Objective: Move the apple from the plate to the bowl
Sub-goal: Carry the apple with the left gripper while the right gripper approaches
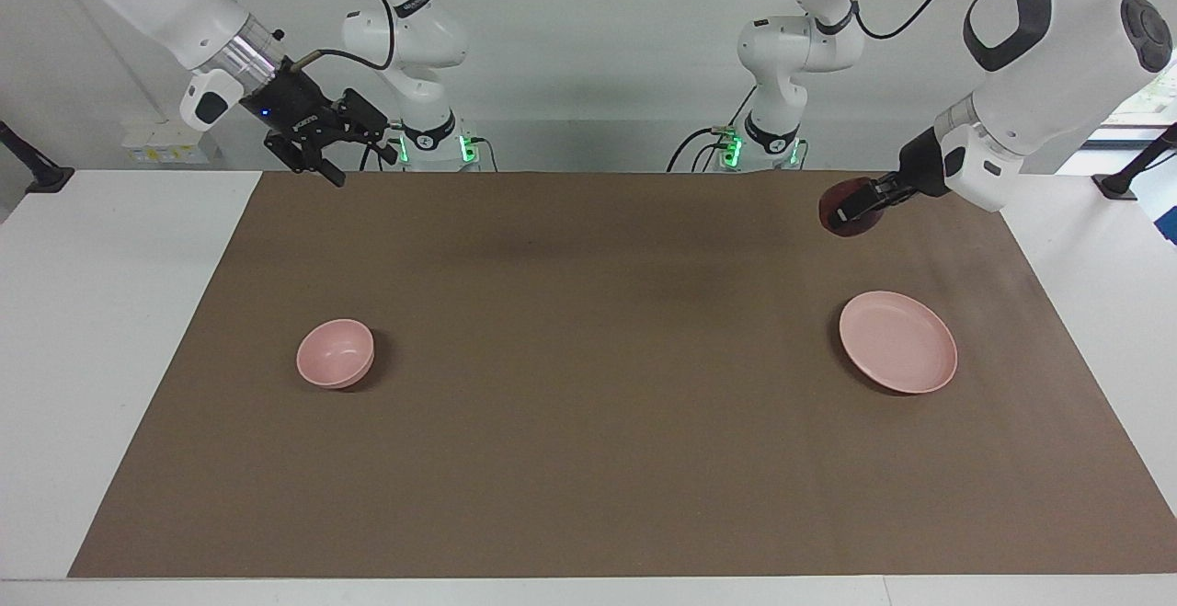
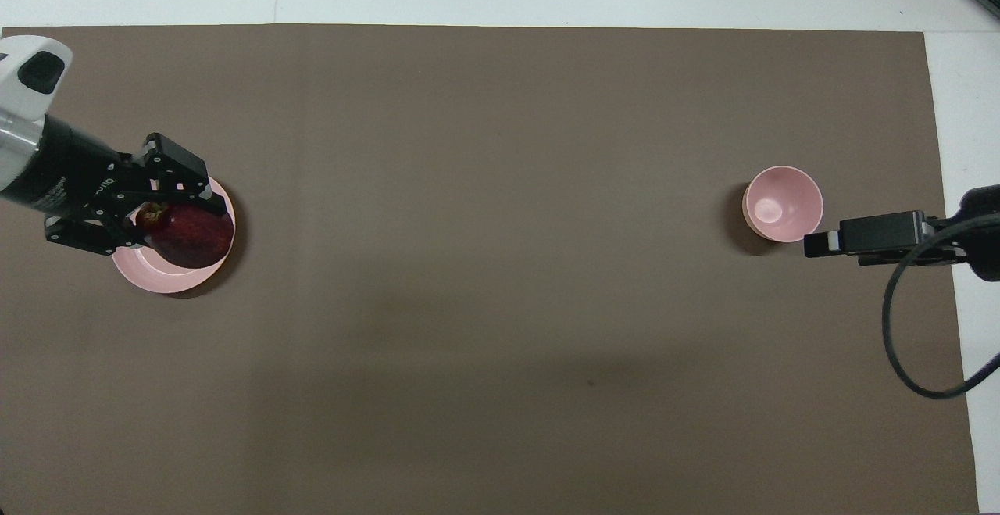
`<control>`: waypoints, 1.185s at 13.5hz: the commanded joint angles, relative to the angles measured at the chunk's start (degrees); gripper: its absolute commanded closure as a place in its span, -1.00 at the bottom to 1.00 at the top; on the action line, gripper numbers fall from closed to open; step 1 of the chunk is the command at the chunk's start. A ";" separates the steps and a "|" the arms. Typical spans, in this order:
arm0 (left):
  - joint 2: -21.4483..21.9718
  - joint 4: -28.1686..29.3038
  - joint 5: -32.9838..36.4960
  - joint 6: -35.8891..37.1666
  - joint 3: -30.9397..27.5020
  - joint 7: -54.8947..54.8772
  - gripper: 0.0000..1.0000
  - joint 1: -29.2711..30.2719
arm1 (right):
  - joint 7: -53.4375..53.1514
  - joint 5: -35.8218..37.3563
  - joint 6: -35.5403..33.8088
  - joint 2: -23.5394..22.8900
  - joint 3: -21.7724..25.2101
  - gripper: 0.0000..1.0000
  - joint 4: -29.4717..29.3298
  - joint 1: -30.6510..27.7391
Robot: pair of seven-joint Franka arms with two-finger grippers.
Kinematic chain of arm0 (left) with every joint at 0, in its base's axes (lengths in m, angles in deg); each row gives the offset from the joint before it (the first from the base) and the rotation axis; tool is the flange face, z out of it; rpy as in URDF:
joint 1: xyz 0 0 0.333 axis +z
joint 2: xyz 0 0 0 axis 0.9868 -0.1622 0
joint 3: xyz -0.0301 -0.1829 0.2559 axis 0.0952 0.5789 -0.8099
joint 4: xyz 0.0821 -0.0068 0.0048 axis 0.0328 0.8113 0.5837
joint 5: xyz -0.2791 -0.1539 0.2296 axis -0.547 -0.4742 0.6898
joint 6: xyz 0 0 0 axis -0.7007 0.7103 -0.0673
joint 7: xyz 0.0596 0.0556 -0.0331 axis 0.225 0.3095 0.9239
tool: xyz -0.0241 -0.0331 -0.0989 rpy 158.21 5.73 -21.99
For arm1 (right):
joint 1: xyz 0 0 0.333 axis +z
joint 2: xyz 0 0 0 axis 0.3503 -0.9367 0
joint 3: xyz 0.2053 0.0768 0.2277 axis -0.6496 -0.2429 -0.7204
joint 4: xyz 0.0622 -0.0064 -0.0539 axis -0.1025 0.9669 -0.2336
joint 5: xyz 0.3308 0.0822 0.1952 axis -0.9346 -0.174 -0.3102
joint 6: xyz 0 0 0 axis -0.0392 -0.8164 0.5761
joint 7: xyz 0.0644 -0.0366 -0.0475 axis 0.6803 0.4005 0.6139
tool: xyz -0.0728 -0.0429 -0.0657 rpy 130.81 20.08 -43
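Aloft, left gripper (image 1: 851,206) clamping apple (image 1: 839,210) over plate (image 1: 906,348), right gripper (image 1: 333,148) waiting, seemingly parted, bowl (image 1: 336,353) unobstructed.

We record even, fairly bright, diffuse lighting from above in both views, the matte brown paper table cover (image 1: 588,404) showing no glare. We note soft dark shadows hugging the small deep pale pink bowl (image 1: 336,353) and the flat round pale pink plate (image 1: 898,341), and a small bright highlight inside the bowl in the overhead view. We find both views sharp, with faint broad shading across the cover.
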 commanded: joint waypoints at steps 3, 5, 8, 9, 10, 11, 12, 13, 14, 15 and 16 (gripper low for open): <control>-0.09 0.27 -15.80 0.14 -0.08 15.47 1.00 -0.58 | -10.79 -12.49 4.81 4.25 -0.52 -1.00 6.97 -0.52; 0.52 1.23 -19.43 -2.84 1.67 24.36 1.00 -2.42 | -10.71 -20.21 6.13 4.61 -0.43 -1.00 9.69 -0.26; 0.35 1.50 -25.39 -4.88 2.56 32.64 1.00 -5.32 | -10.54 -24.97 7.89 4.78 -0.87 -1.00 10.31 1.75; 0.18 1.59 -28.38 -4.79 2.56 33.96 1.00 -5.33 | -10.54 -26.56 10.42 5.22 -0.96 -1.00 11.28 3.42; 0.26 1.76 -29.71 -5.23 2.64 36.68 1.00 -5.33 | -10.63 -27.71 12.54 5.92 -0.96 -1.00 12.33 5.35; 0.26 1.94 -30.16 -6.10 2.99 39.05 1.00 -5.85 | -11.06 -29.54 13.86 6.62 -0.96 -1.00 13.30 6.76; 0.44 2.63 -31.56 -7.16 3.69 41.77 1.00 -6.20 | -11.85 -31.13 14.22 7.15 -0.96 -1.00 14.09 7.65; 0.35 4.21 -36.27 -8.38 3.96 44.32 1.00 -6.29 | -13.60 -32.36 14.40 8.20 -0.96 -1.00 15.32 8.00; 1.22 6.31 -39.02 -10.92 4.14 45.22 1.00 -6.56 | -14.05 -35.07 16.06 9.95 -0.96 -1.00 17.68 8.01; 2.28 7.99 -40.09 -14.51 4.83 47.66 1.00 -7.86 | -14.05 -37.71 17.99 11.80 -1.04 -1.00 19.96 8.01; 2.90 9.22 -43.75 -17.68 5.01 50.47 1.00 -8.22 | -13.97 -39.39 18.09 12.25 -1.04 -1.00 20.42 8.01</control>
